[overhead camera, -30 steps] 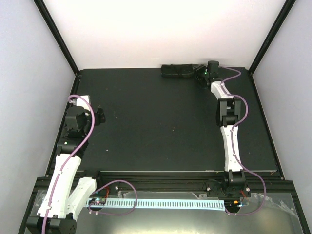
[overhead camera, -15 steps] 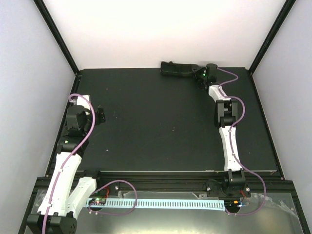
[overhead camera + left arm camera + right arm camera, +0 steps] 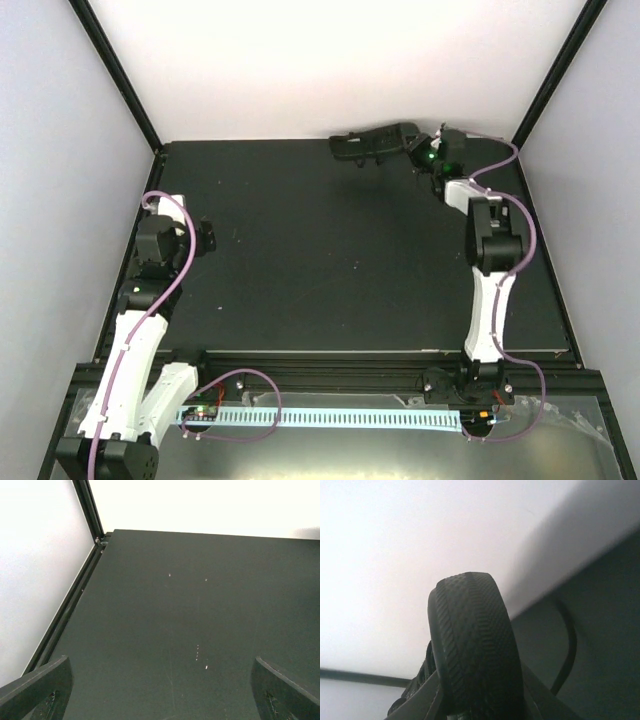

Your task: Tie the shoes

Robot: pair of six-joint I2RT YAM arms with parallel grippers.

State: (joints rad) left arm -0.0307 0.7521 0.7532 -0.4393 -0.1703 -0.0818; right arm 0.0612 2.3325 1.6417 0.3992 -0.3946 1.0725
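Grip on small all-black lace-up shoe [image 3: 375, 143] by right two-finger gripper [image 3: 425, 152]: clamped on the end nearest it, tread side facing the wrist camera. Toe or heel: cannot tell.

Located at upper centre-right of the overhead frame, by the far edge of matte black tabletop [image 3: 320, 260], just under white back wall [image 3: 330, 70]. Long axis left-right along that far edge, stretching left from the gripper. Raised at the gripped end by the look of it, with a shadow underneath, so probably partly off the surface.

Thin black lace [image 3: 568, 645] hanging loose at right of the wrist frame, untied.

Left two-finger gripper [image 3: 205, 237] splayed wide, grasping nothing, parked at mid-left of the overhead frame, well apart from the shoe. Only bare tabletop in its own view. Nearer by far: right arm.

Next, as a guess: bring shoe toward frame centre, within reach of both arms, laces up.

In the way: only back wall and black corner post [image 3: 560, 60] close by at upper right.

Risk with a sole-side grip: laces facing away, reorientation needed.
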